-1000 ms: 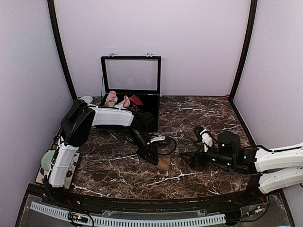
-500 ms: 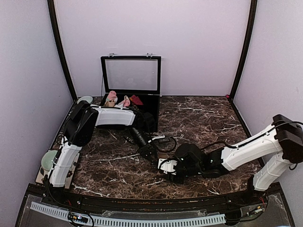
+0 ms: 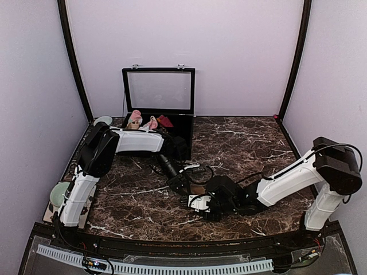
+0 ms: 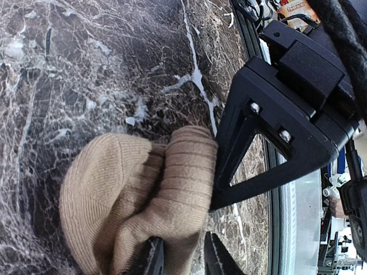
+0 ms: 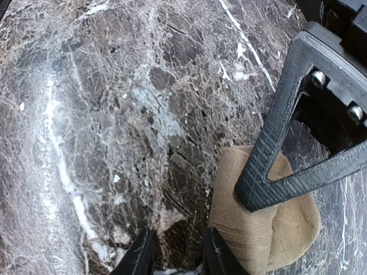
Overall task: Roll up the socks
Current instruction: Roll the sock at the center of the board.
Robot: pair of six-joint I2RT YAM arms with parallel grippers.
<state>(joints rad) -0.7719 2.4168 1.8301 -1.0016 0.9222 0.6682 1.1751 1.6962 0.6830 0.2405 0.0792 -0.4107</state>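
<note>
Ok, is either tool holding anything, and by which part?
The left tool pinches the tan sock by its folded fabric beside the ribbed cuff. Whether the right tool grips cannot be told.

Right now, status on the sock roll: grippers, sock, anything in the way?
Left gripper shut on tan sock. Right gripper beside it, grip unclear. Sock bunched on table. Open case well behind.

Desk check | I see a dark marble desk (image 3: 241, 137), white-veined | tan socks (image 4: 143, 200) bunched front-centre on it | black case (image 3: 183, 136), lid up, back left | black cable (image 3: 202, 171) looped between them
</note>
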